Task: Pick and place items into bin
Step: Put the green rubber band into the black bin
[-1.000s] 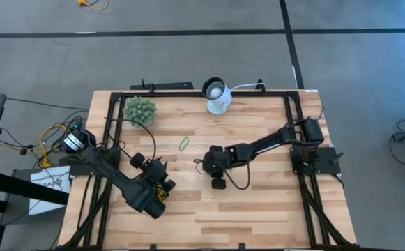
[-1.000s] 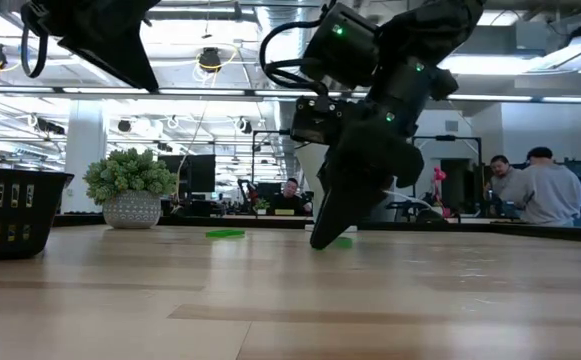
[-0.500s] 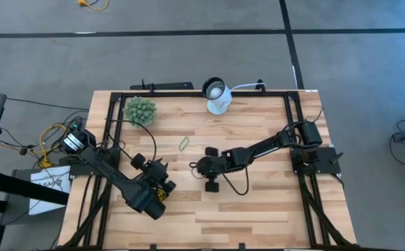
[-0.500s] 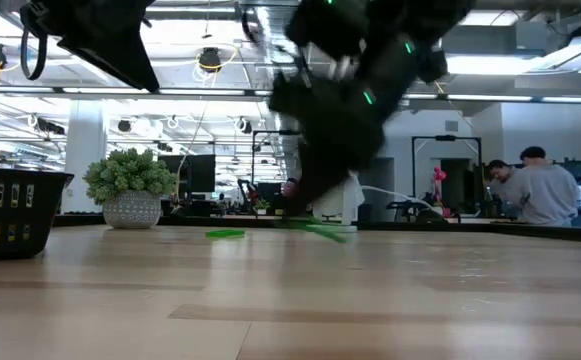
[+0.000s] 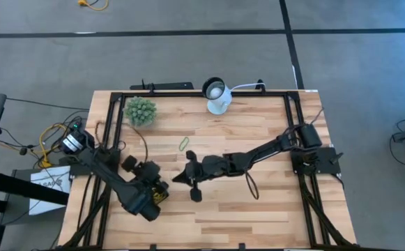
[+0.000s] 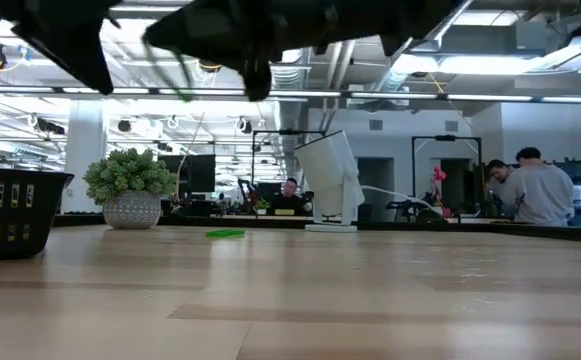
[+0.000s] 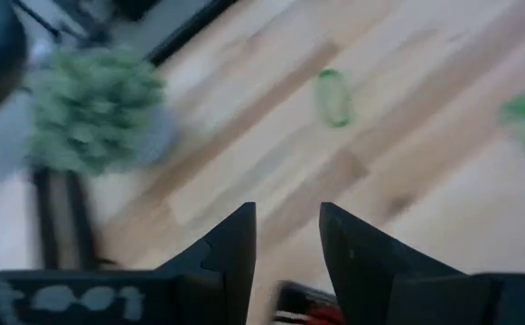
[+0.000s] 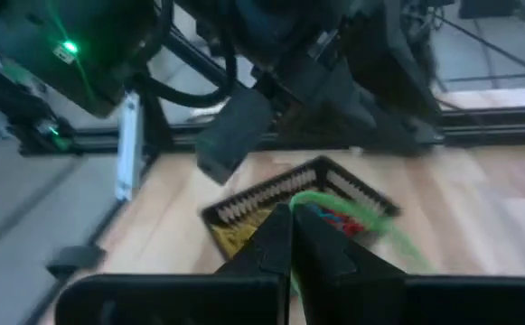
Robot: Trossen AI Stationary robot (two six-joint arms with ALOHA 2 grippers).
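Carry step: right pincer [image 8: 291, 236] clamped shut on a thin green rubber loop [image 8: 370, 219], heading 9 o'clock across the worktop [image 5: 258, 209] toward the small black slotted bin [image 8: 298, 194]. Next: centre over bin, release. Left pincer [image 7: 287, 236], parted and empty, crowds the bin. Another green loop [image 5: 184, 144] lies at 12; fuzzy green plant ball [image 5: 140, 110] and white round lamp [image 5: 217, 97] sit clear.

right arm stretched across table centre, hand [image 5: 178, 176] pinched closed; left hand [image 7: 287, 248] fingers parted.
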